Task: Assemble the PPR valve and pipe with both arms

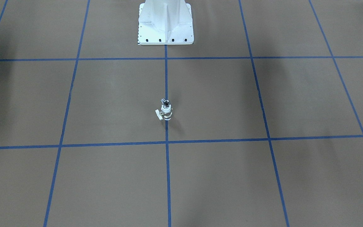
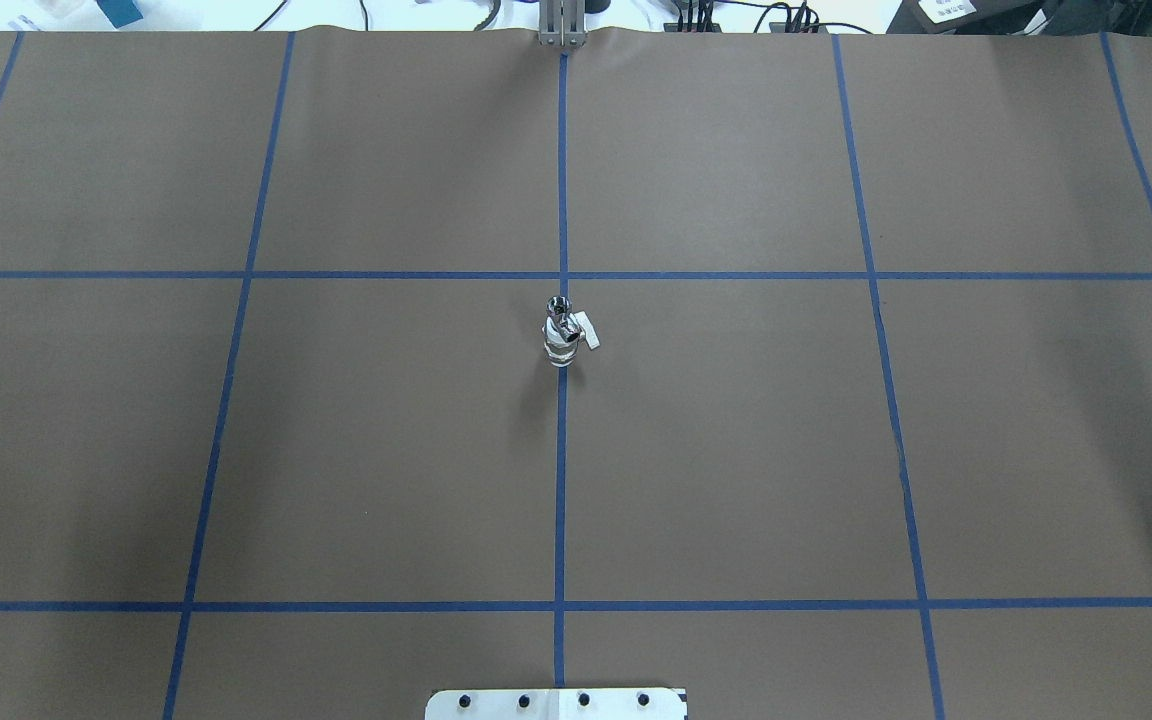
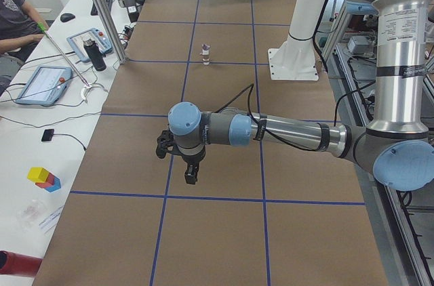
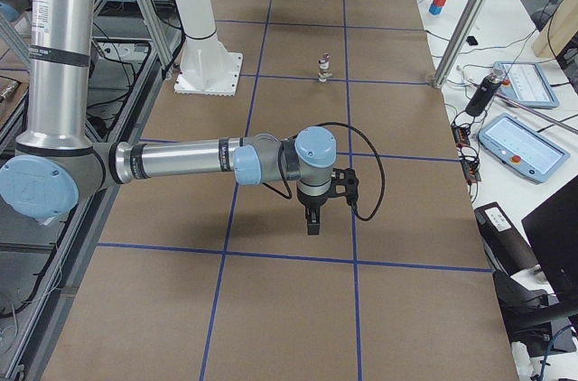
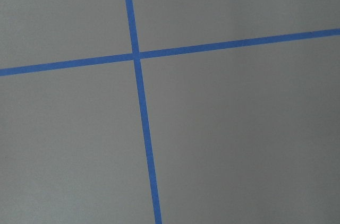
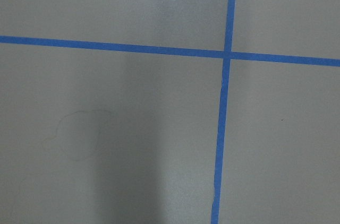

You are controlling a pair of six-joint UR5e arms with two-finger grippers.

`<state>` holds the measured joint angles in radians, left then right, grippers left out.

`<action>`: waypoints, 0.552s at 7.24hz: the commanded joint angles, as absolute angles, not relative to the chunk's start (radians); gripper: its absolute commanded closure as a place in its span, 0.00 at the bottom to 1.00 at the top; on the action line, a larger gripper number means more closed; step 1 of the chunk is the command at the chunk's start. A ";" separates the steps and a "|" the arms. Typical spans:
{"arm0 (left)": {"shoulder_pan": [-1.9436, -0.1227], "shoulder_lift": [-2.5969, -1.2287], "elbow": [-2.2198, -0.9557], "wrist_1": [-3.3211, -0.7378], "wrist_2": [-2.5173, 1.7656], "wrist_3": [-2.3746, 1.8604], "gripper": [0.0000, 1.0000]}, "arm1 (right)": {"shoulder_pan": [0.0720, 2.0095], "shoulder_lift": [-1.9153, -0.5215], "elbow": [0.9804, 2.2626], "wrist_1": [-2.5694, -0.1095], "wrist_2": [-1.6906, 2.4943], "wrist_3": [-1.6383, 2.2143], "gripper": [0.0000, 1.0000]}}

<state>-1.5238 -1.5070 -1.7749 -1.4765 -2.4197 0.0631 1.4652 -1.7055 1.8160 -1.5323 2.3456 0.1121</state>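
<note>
Standing upright, one PPR valve [image 1: 166, 113] carries one pipe [image 1: 166, 103]; whether the left fingers [image 3: 190, 176] or right fingers [image 4: 312, 221] gape, cannot tell.

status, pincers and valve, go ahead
Left pincer and right pincer out by the table ends, open or shut unreadable. PPR valve upright on centre tape line, pipe standing in its top. Nothing near it.

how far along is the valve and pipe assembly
Looks finished: the pipe appears seated in the top of the PPR valve, standing upright on the blue line. Nothing seems in hand: the left hand and right hand hang far from it. Nothing visibly left.
</note>
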 commanded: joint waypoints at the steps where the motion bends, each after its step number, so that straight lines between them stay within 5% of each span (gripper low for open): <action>1: -1.525 -1.499 -1.772 -1.477 -2.416 0.063 0.01 | 1.450 -1.703 1.819 -1.537 2.338 0.114 0.01; 4: -1.525 -1.493 -1.778 -1.482 -2.402 0.071 0.01 | 1.417 -1.707 1.818 -1.539 2.338 0.107 0.01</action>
